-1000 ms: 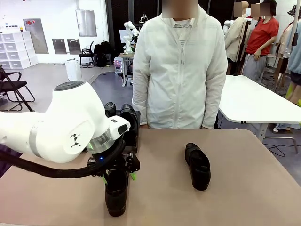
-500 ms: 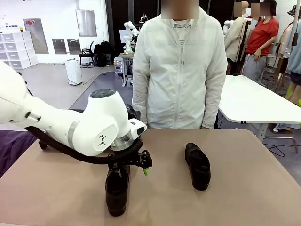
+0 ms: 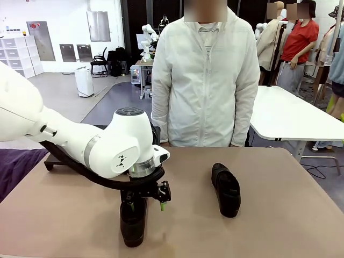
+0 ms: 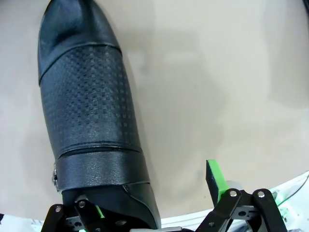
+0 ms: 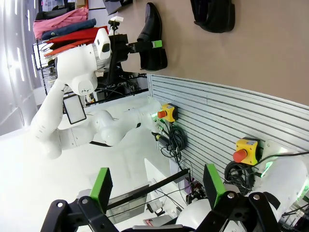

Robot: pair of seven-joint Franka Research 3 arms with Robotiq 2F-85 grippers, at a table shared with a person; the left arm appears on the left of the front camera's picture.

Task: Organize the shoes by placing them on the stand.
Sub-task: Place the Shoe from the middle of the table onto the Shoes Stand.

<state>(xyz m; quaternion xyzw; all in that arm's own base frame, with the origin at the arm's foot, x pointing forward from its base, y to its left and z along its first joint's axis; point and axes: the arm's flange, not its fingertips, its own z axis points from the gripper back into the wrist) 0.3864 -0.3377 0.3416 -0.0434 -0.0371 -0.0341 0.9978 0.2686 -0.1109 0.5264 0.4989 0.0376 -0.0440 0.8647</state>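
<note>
A black glossy shoe (image 3: pixel 133 224) lies near the table's front edge, toe toward me. My left gripper (image 3: pixel 145 206) hangs over its heel end, open. In the left wrist view one green pad (image 4: pixel 215 176) stands clear to the side of the shoe (image 4: pixel 91 111), and the other finger sits down by the heel opening. A second black shoe (image 3: pixel 226 189) lies alone at mid-right. My right gripper (image 5: pixel 157 186) is open with nothing between its pads, off the table, looking at both shoes from afar. The stand is hidden behind my left arm.
A person in a white jacket (image 3: pixel 204 80) stands at the table's far edge, hands out of sight. Bare tan tabletop (image 3: pixel 290 215) surrounds the right shoe. My bulky left arm (image 3: pixel 107 145) covers the table's left middle.
My left arm has swung its elbow up and to the right, now covering the shoes at the back. The gripper has shifted slightly right over the near shoe. Both loose shoes have stayed put.
</note>
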